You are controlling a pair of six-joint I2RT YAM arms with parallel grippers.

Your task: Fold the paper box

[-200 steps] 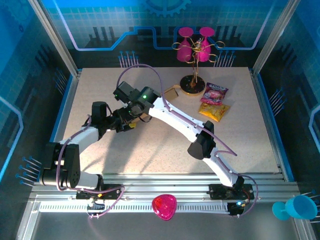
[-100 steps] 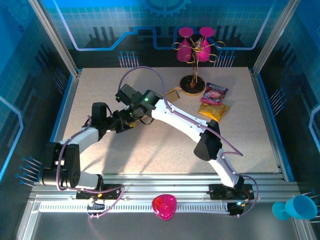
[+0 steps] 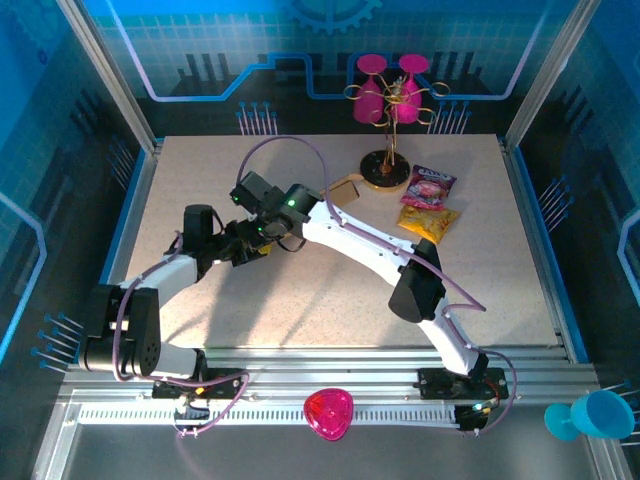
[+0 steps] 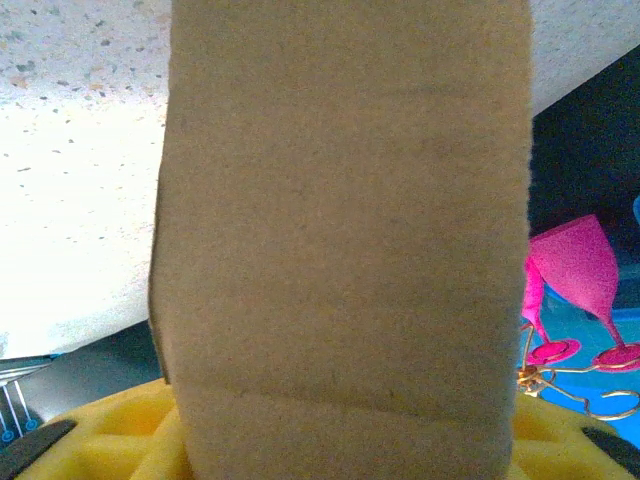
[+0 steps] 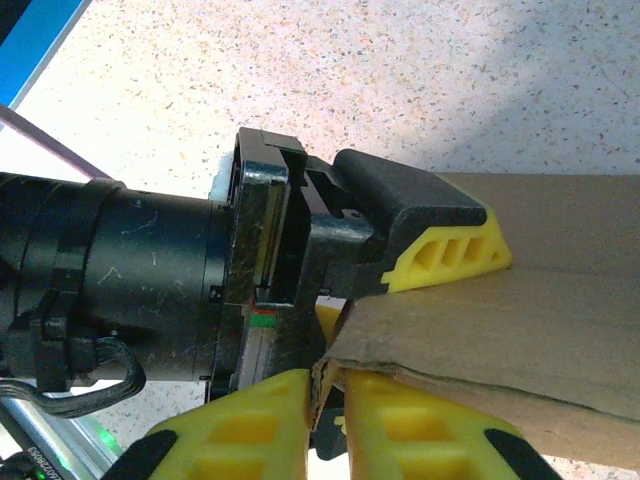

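Toward the counter's (image 3: 330,290) nine o'clock, the left hand (image 3: 255,246) clamps the paper box (image 5: 520,330) (plain brown); the right hand (image 5: 322,388) pinches its edge.

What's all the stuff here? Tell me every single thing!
box: one, brown, mid-table, in both grippers
table: one, speckled beige, under everything
purple bag: one, purple-pink, far right of table
yellow bag: one, yellow, just in front of purple bag
stand: one, gold wire, dark round base, back of table
goblets: two, pink, on the stand
heart: one, pink, front rail
cup: one, blue, front right corner, off the table
arms: two, white and black, reaching to mid-table
left gripper: yellow fingers, shut on box
right gripper: yellow fingers, shut on box's edge
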